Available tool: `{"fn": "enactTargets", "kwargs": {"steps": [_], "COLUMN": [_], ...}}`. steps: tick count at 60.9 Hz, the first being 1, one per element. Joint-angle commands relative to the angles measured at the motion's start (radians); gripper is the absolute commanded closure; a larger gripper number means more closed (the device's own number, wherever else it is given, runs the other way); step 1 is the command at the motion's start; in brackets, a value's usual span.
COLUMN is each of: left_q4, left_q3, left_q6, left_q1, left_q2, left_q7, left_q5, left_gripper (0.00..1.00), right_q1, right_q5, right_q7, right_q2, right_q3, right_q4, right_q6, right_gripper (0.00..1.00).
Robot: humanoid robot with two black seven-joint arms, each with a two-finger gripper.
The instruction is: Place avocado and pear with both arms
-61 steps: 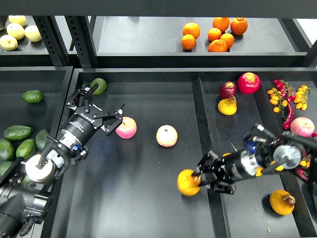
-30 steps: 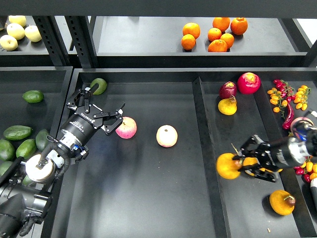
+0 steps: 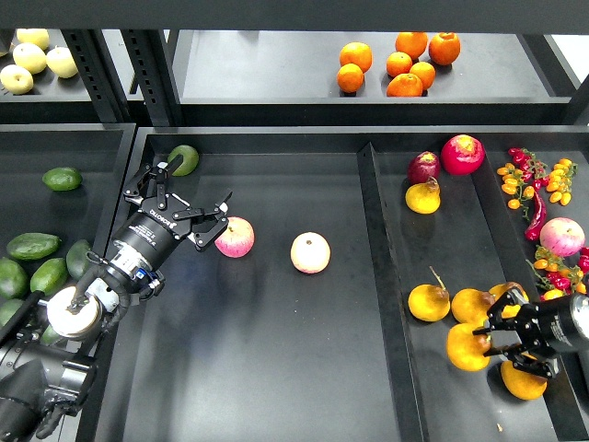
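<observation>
A pear (image 3: 429,302), squat and yellow-orange with a thin stem, lies free on the right tray (image 3: 405,249) near its left wall. My right gripper (image 3: 493,338) is to the right of it, with its fingertips closed on another yellow pear (image 3: 466,348). My left gripper (image 3: 180,206) is open and empty over the back left of the centre tray (image 3: 276,368), just left of a pink apple (image 3: 235,237). Dark green avocados (image 3: 33,246) lie in the left tray, apart from my left gripper. A paler, rounder avocado (image 3: 183,159) lies behind the left gripper.
A second pink apple (image 3: 310,252) lies mid-tray. More pears (image 3: 523,380), red fruit (image 3: 462,154), small tomatoes and chillies (image 3: 537,214) crowd the right tray. A raised divider (image 3: 382,276) separates the centre and right trays. Oranges (image 3: 405,85) sit on the back shelf.
My right gripper carried the pear from the centre tray over the divider to the right tray and still holds it. The left arm has not moved.
</observation>
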Motion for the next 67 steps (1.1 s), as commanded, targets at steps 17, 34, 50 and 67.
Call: {"fn": "enactTargets", "kwargs": {"steps": [17, 34, 50, 67], "left_q4": [0.0, 0.0, -0.001, -0.001], "left_q3": [0.0, 0.0, 0.0, 0.0], "left_q6": [0.0, 0.0, 0.0, 0.0], "left_q1": [0.0, 0.0, 0.0, 0.0], "left_q2": [0.0, 0.0, 0.0, 0.0], "left_q7": [0.0, 0.0, 0.0, 0.0], "left_q5": [0.0, 0.0, 0.0, 0.0], "left_gripper": [0.01, 0.01, 0.01, 0.01], "right_q1": [-0.066, -0.088, -0.079, -0.028], "right_q5": [-0.02, -0.032, -0.055, -0.02], "right_q7": [0.0, 0.0, 0.0, 0.0], "right_q2": [0.091, 0.125, 0.146, 0.111], "right_q3": [0.014, 0.023, 0.06, 0.072], "right_q4": [-0.101, -0.115, -0.132, -0.1], "right_q6": [0.0, 0.0, 0.0, 0.0], "right_gripper": [0.9, 0.72, 0.09, 0.01]}}
